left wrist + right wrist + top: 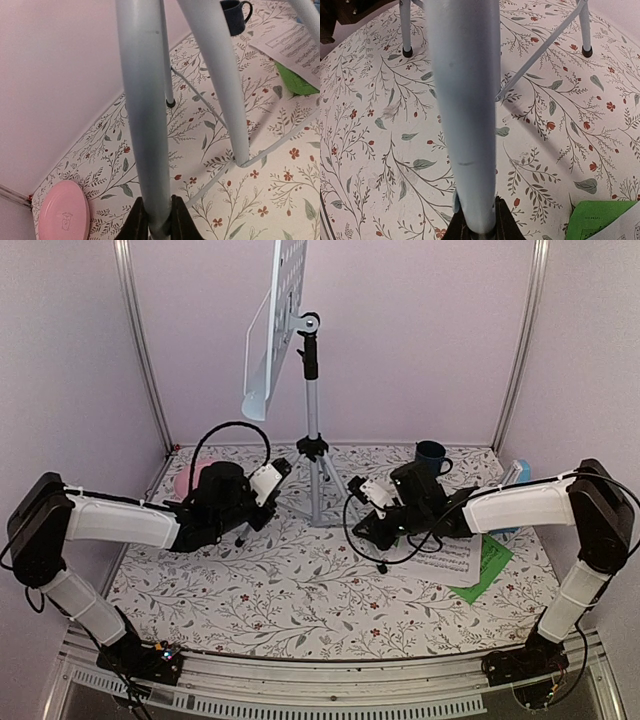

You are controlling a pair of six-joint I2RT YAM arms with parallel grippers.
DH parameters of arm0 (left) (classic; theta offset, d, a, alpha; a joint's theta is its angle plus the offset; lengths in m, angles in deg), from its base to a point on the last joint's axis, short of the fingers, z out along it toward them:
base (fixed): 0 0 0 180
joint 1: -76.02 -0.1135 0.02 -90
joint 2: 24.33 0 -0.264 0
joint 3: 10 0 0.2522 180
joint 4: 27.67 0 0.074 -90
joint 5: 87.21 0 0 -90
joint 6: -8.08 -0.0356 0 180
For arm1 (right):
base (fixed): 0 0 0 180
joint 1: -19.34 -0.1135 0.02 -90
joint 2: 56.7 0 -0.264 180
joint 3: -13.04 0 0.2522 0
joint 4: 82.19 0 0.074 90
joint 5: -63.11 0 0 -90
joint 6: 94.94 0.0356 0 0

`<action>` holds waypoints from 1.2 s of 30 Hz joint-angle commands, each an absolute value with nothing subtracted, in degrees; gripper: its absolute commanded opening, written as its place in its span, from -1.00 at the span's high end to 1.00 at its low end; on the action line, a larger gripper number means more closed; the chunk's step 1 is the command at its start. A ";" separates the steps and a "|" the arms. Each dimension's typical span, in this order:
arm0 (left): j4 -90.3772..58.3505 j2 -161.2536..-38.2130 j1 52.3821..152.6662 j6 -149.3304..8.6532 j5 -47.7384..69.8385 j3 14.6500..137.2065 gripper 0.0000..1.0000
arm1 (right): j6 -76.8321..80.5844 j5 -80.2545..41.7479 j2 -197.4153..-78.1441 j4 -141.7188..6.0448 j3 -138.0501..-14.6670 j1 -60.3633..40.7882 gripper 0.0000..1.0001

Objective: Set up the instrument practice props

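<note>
Music stand (312,410) upright on counter (300,590); we note left tool (159,222) pinching one of its tripod legs (145,125), right tool (479,222) pinching another, sheet music (455,565) just beside it.

2 white-shelled arms (120,522), black joints (35,525), looping cables (230,424).

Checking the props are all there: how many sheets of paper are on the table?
2, both on the right side: a white sheet lying over a green sheet. More may be hidden beneath them.
</note>
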State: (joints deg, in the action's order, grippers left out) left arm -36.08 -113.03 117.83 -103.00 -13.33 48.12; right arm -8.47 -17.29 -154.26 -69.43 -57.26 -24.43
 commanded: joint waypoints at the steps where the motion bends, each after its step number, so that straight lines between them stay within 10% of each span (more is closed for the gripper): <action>1: -26.43 -111.00 115.16 -103.34 -24.08 45.08 1.00 | 0.94 -23.32 -150.71 -59.63 -54.72 -20.86 1.00; 36: -27.41 -119.24 122.22 -89.42 -30.51 50.76 1.00 | -20.97 -13.80 -173.76 -73.09 -84.64 -12.01 0.92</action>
State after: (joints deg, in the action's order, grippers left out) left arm -35.67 -114.39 119.95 -90.02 -29.96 47.86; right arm -24.93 -7.87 -173.23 -66.78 -80.69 -17.37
